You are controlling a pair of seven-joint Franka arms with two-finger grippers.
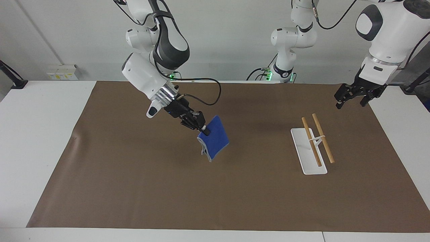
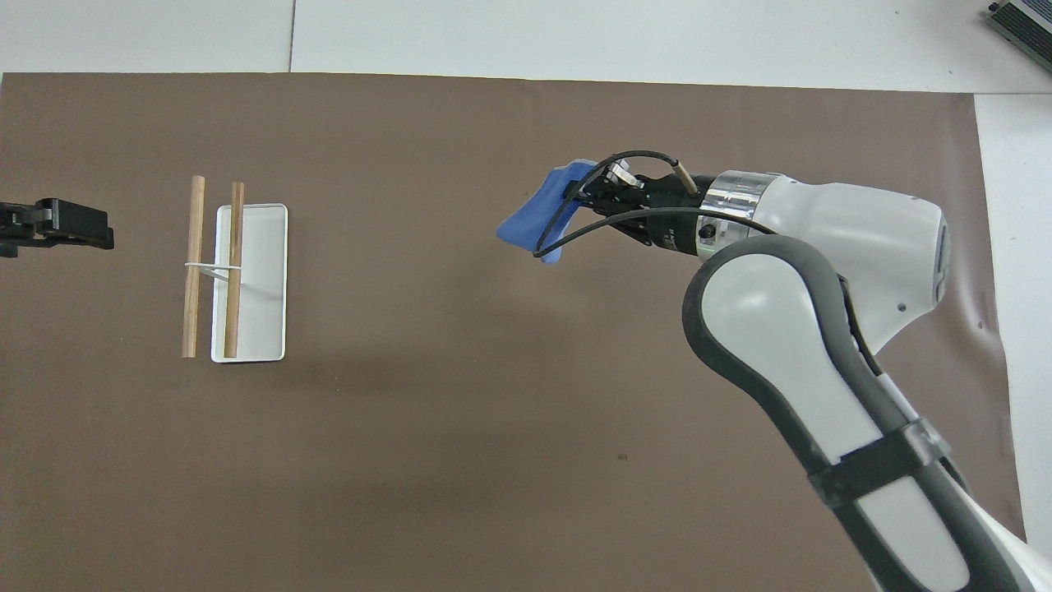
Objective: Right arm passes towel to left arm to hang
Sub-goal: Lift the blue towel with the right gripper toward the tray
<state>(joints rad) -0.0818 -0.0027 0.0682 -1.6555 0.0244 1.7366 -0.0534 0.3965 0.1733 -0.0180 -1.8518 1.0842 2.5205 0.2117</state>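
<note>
- Right arm (image 1: 147, 75): reaches from its base out over the middle of the brown mat (image 1: 215, 195), forearm slanted downward toward the left arm's end of the surface.
- Right hand (image 1: 203, 130): clenched on the towel (image 1: 215, 141), pinching it at an upper corner; the hand is raised above the mat, not touching it.
- Towel: a small blue folded cloth with pale edging, hanging from the right hand's fingertips. It lies below the fingertips and on the side of them toward the left arm's end of the surface, tilted, its lower corner clear of the mat. In the overhead view the towel (image 2: 538, 215) projects past the tip of the right hand (image 2: 593, 186), with a black cable looping across it.
- Left arm (image 1: 386, 30): waits at its own end of the surface.
- Left hand (image 1: 351, 100): released, fingers spread and holding nothing, raised over the edge of the mat, well apart from the towel.
- Rack (image 1: 314, 143): a white tray-shaped base carrying two wooden bars side by side, standing on the mat between the towel and the left hand, nearer the left hand. Nothing hangs on the bars.
- Surface (image 1: 40, 141): white, covered over most of its width by the mat.
</note>
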